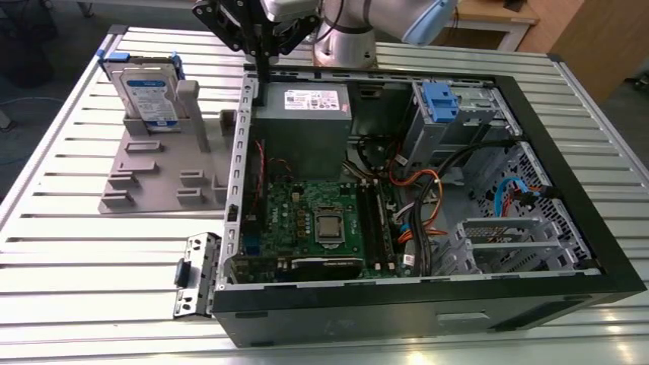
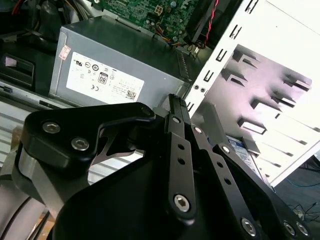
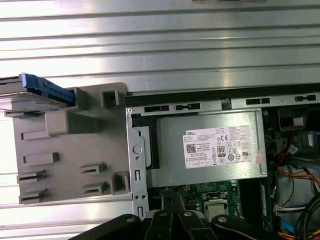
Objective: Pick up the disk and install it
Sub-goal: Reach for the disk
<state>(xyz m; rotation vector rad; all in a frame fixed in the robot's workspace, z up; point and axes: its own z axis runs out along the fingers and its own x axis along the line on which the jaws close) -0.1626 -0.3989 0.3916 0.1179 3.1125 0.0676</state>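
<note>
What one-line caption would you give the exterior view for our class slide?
Shut gripper poised above the edge of the open computer case; the disk stands upright in the grey slotted stand beside it.

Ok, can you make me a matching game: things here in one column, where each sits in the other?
1 disk
2 gripper
3 circuit board
4 grey metal box

A green, flat inside the case
B upright in the grey stand
C hanging over the case's edge
D inside the case, white sticker on it

Pairs: 1-B, 2-C, 3-A, 4-D
</note>
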